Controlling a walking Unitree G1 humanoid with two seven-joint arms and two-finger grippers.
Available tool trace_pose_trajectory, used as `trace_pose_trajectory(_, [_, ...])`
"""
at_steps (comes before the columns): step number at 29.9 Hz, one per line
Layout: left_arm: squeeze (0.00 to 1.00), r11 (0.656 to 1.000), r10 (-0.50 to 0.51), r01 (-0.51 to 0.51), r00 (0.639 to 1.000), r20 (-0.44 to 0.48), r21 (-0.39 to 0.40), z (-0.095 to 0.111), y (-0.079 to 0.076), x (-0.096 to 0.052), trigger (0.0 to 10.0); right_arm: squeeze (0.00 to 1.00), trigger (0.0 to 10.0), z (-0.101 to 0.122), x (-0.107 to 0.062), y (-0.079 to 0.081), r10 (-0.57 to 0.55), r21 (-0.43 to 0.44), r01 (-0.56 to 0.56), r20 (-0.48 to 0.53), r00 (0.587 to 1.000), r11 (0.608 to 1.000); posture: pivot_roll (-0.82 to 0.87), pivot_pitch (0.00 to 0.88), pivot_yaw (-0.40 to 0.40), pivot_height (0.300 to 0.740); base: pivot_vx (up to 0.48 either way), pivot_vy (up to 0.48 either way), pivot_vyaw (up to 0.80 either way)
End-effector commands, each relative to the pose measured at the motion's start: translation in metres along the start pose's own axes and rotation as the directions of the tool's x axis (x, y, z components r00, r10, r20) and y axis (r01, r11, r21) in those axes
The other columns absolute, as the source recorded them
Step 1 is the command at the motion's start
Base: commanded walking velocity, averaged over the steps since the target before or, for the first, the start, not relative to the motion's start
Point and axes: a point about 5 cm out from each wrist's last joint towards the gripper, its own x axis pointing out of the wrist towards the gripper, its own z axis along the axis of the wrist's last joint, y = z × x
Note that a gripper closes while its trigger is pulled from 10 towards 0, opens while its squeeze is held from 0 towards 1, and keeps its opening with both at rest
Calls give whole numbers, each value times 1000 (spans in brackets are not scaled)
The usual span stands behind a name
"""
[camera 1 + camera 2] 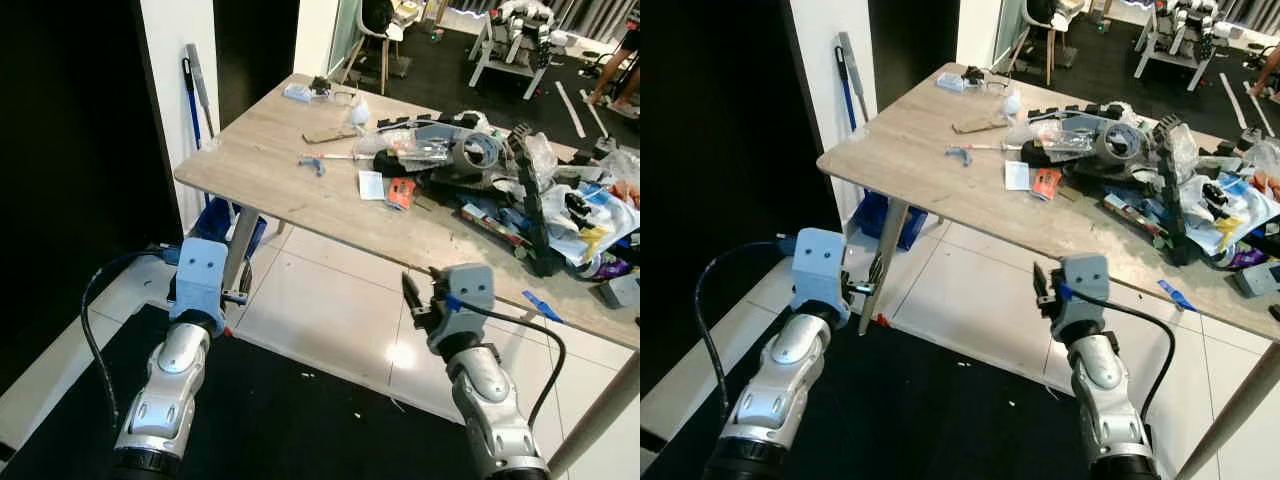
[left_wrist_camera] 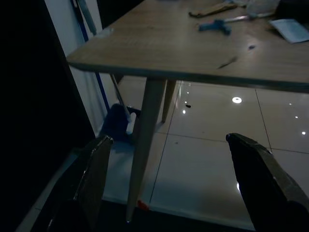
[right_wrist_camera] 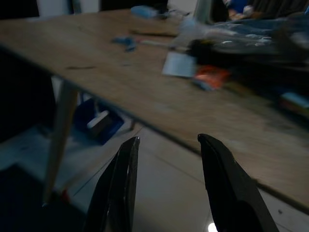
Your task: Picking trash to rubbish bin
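Trash lies on a wooden table (image 1: 270, 150): an orange wrapper (image 1: 400, 192), a white paper slip (image 1: 371, 184), a small blue piece (image 1: 313, 164), a brown card scrap (image 1: 330, 134) and a clear plastic bag (image 1: 400, 140). My left gripper (image 1: 238, 296) is in front of the table's near corner, at about table-top height. In the left wrist view that gripper (image 2: 169, 139) is open and holds nothing. My right gripper (image 1: 412, 295) is low in front of the table's long edge. In the right wrist view it (image 3: 168, 139) is open and faces the orange wrapper (image 3: 210, 77).
A heap of dark gear and plastic bags (image 1: 500, 165) covers the table's right side. A blue container (image 1: 245, 235) sits on the floor under the table, by a mop (image 1: 195, 90) leaning on the wall. A black mat (image 1: 300, 420) lies under me; white tiles beyond.
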Motion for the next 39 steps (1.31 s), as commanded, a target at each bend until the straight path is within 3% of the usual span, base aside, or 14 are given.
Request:
trace_pose_trajectory(1, [0, 1000, 0, 0, 1000, -15, 8, -4, 1, -1, 10000, 0, 10000, -1, -2, 0, -1, -8, 1, 0, 1000, 1000, -12, 106, -104, 740, 300, 0, 0])
trace_pose_trajectory(39, [0, 1000, -17, 16, 999, 32, 17, 10, -2, 7, 10000, 0, 10000, 11, 12, -10, -15, -49, 17, 51, 999, 999, -14, 111, -105, 740, 300, 0, 0])
